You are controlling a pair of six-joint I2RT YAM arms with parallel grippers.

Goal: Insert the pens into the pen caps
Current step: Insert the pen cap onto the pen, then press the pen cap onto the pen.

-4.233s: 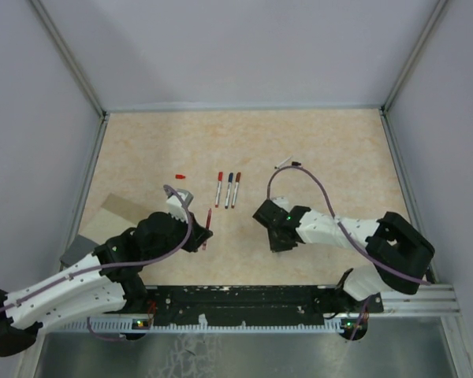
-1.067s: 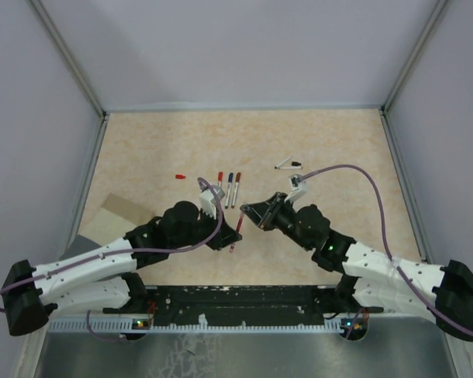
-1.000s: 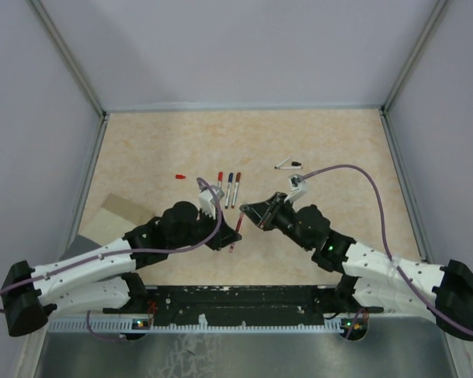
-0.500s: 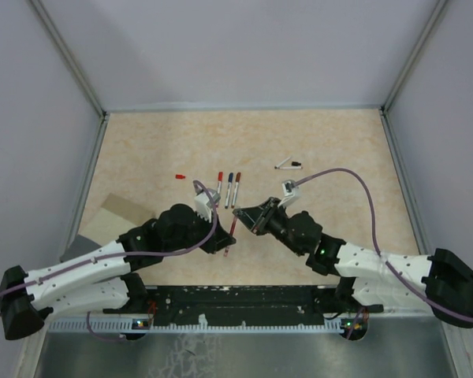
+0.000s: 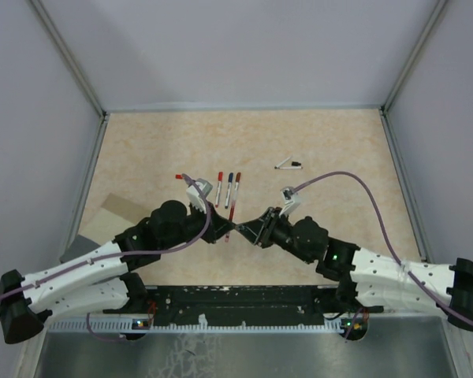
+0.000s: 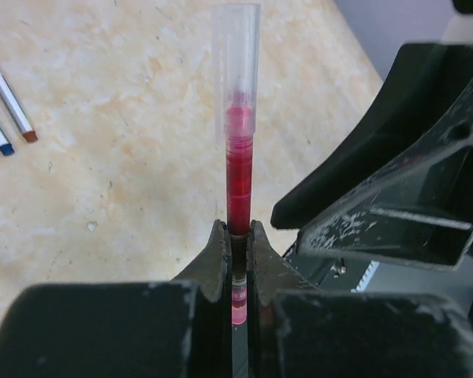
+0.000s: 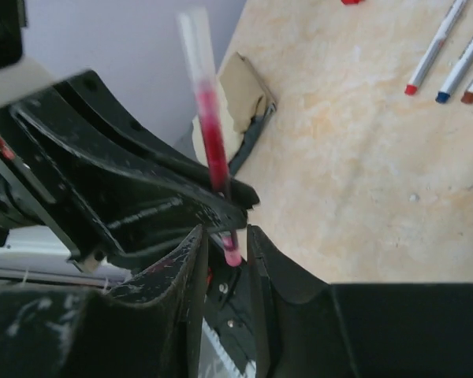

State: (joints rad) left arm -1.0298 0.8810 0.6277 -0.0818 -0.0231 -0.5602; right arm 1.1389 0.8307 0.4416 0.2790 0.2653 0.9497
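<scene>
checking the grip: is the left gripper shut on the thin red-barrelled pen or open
Shut on it: the left gripper has both jaws pressed against the thin red-barrelled pen, with no gap either side.

Beige mottled bench [image 5: 315, 134], grey walls. Cardboard scrap [image 5: 114, 216] at 8 o'clock edge, beside a grey block [image 5: 76, 249].

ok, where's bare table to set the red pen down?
Free: the far strip of table between the back wall and the lone pen; also the right side, from that pen to the right wall. Crowded: the near centre, where left gripper and right gripper meet just short of the three pens, red cap to their left.
</scene>
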